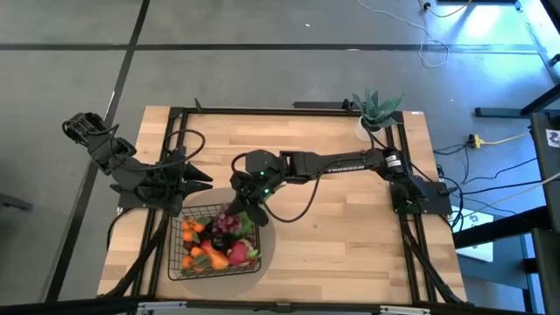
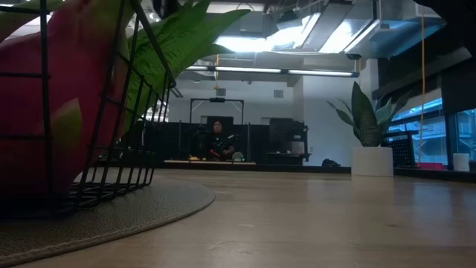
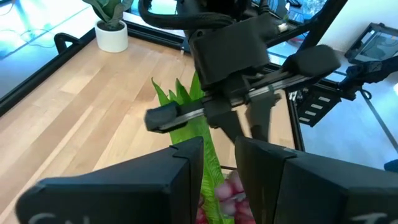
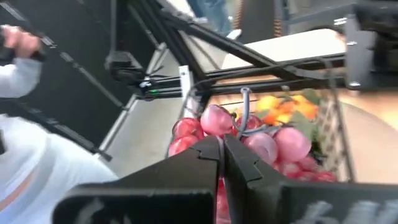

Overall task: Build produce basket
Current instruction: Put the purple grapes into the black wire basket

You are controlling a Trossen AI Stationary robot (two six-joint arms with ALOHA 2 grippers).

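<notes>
Two arms were over the table in the high view: the right gripper (image 1: 234, 213) reached across to the shallow black wire-mesh basket (image 1: 178, 259), which sat on a round grey mat (image 1: 267, 243) at the near left of the table and held small oranges (image 1: 192, 231), a pink dragon fruit (image 1: 239, 255) and a red-purple grape bunch (image 1: 227, 223). The left gripper (image 1: 203, 181) waited just behind the basket.

At table height, the basket's wall (image 2: 111, 160), the dragon fruit (image 2: 44, 97) and a long green leaf (image 2: 186, 37) showed.

From the left wrist, its fingers (image 3: 180, 168) stood slightly apart, holding nothing I could make out.

From the right wrist, the fingers (image 4: 208, 152) were shut at the grape stem (image 4: 244, 112); whether they pinched it, I could not tell. In my judgement the bunch is light, soft plastic, its rounded grapes slippery; the stiff stem is the sound place to grip.
</notes>
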